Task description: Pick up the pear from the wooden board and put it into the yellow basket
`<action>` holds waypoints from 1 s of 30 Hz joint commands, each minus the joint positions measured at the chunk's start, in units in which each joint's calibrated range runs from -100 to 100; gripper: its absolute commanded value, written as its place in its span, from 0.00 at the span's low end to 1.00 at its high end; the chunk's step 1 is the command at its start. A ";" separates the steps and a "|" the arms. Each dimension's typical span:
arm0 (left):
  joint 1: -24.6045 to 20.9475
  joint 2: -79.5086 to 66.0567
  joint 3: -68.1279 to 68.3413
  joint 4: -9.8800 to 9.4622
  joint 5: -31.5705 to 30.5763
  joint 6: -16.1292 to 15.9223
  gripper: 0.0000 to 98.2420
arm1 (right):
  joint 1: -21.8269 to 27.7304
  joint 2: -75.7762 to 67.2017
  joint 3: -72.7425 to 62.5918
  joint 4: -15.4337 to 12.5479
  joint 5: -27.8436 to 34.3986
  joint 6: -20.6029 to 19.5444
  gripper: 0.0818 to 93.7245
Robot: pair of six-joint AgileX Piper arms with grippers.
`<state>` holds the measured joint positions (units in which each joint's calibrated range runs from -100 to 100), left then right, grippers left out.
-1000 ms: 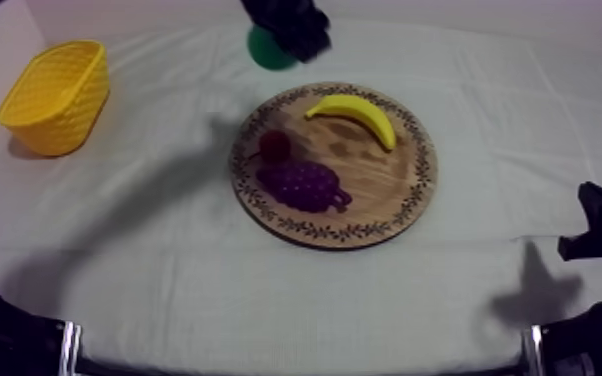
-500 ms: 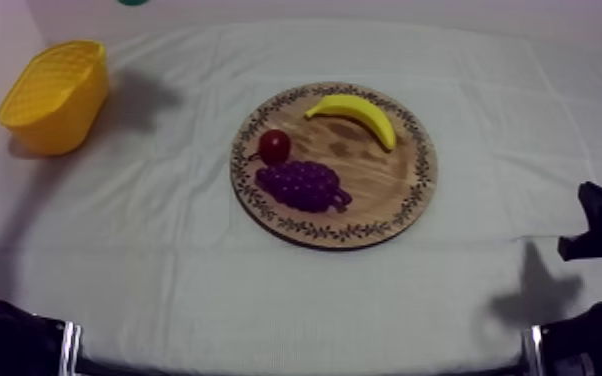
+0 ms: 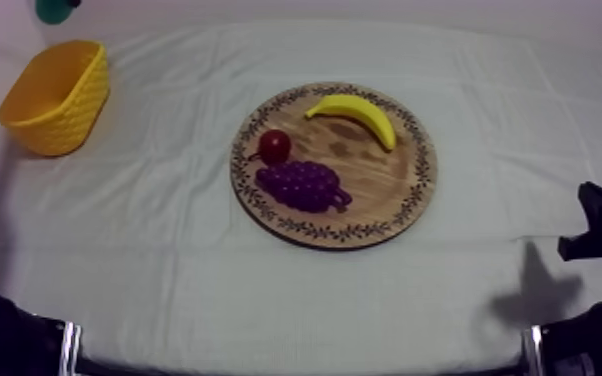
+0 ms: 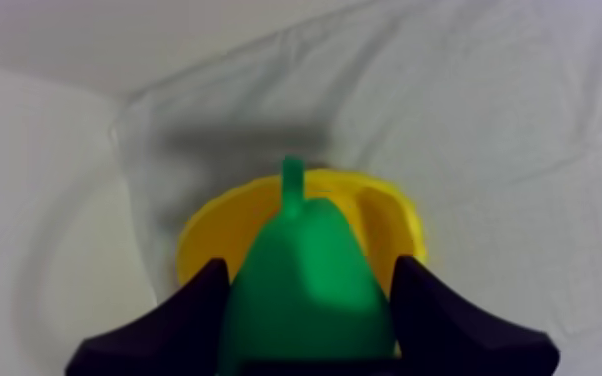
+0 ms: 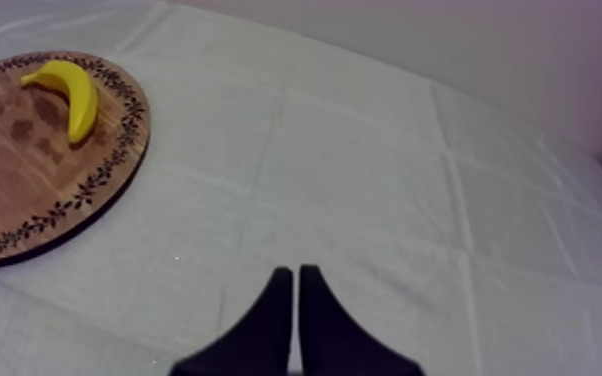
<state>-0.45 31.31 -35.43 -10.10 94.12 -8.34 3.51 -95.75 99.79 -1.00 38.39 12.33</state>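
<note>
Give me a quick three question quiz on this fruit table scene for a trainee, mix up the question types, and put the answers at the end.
1. True or false: the pear lies on the wooden board.
2. Pick one. The left tool is: A open; B shut on the pear; C shut on nothing.
3. Name the three toy fruits that lie on the board.

Key
1. False: the left tool holds it, clear of the board.
2. B.
3. The banana, the grapes and the small red fruit.
</note>
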 commanded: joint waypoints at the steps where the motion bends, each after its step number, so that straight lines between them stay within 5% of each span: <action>1: -1.22 2.08 0.52 0.00 -0.54 0.03 0.59 | 0.01 -0.01 -0.01 0.00 0.00 0.00 0.00; 11: -4.01 6.08 5.84 0.77 -5.13 -0.02 0.66 | 0.01 -0.01 -0.01 0.00 0.00 0.00 0.00; 20: -5.23 1.05 12.16 1.24 -8.33 -0.35 0.90 | 0.01 -0.01 -0.01 0.00 0.00 0.00 0.00; 30: -6.06 -18.91 26.82 4.05 -11.06 -1.53 0.89 | 0.01 -0.01 -0.01 0.00 0.00 0.00 0.00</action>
<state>-6.55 17.90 -11.72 -6.12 83.09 -9.89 3.51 -95.75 99.79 -1.00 38.39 12.33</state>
